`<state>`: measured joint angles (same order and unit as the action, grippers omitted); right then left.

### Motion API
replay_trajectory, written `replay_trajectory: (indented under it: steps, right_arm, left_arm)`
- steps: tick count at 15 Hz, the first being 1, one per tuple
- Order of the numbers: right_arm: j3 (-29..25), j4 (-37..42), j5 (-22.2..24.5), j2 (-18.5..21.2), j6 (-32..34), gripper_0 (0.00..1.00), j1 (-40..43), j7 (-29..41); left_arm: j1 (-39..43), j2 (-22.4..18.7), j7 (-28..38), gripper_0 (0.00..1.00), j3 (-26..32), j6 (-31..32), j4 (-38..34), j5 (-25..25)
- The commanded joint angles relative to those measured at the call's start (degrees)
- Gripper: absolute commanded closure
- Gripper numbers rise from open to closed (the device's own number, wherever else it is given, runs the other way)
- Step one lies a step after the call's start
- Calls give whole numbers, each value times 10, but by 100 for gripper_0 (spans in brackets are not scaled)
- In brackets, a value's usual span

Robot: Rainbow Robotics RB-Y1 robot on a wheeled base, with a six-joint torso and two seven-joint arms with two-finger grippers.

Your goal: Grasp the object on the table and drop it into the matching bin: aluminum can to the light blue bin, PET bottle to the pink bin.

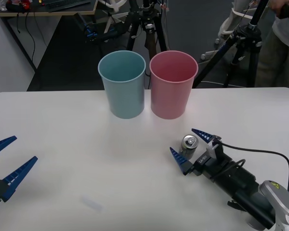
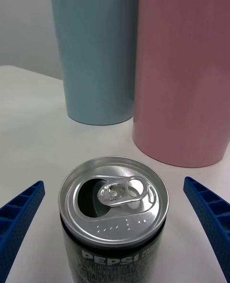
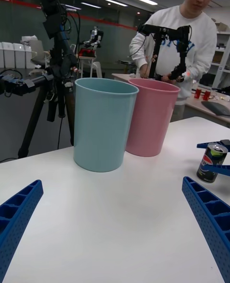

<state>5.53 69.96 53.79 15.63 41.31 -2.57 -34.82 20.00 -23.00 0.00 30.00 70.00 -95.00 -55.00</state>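
I have the right gripper (image 1: 190, 146) spread wide around the small black aluminium drink can (image 1: 190, 143), which stands upright on the white tabletop (image 1: 62, 144) at about five o'clock from the pink plastic bin (image 1: 173, 84); the pale blue plastic bin (image 1: 122, 84) sits at nine o'clock of the pink one. The tab is open, so I judge the can light, thin-walled and slippery; I'd pinch mid-body, gently. The left gripper (image 1: 7, 166) waits spread at eight o'clock.

table (image 1: 62, 144): white | on it: light blue bin (image 1: 122, 84), pink bin (image 1: 173, 84), aluminum can (image 1: 189, 145)
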Motion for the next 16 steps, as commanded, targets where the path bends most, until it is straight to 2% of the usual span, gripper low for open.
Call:
replay_trajectory:
  steps: [1, 7, 8, 10, 16]
  right_arm:
    - [2, -31, -5, 0, 7, 0, -14, -2]
    - [4, -47, -9, -1, 18, 0, -23, -11]
    - [4, -47, -10, -1, 20, 3, -23, -12]
    - [4, -47, -10, 0, 21, 100, -23, -13]
    - [4, -47, -11, -1, 23, 100, -23, -15]
  left_arm:
    - [0, 0, 0, 0, 0, 0, 0, 0]
    - [0, 0, 0, 0, 0, 0, 0, 0]
    - [0, 0, 0, 0, 0, 0, 0, 0]
    - [0, 0, 0, 0, 0, 0, 0, 0]
    - [0, 0, 0, 0, 0, 0, 0, 0]
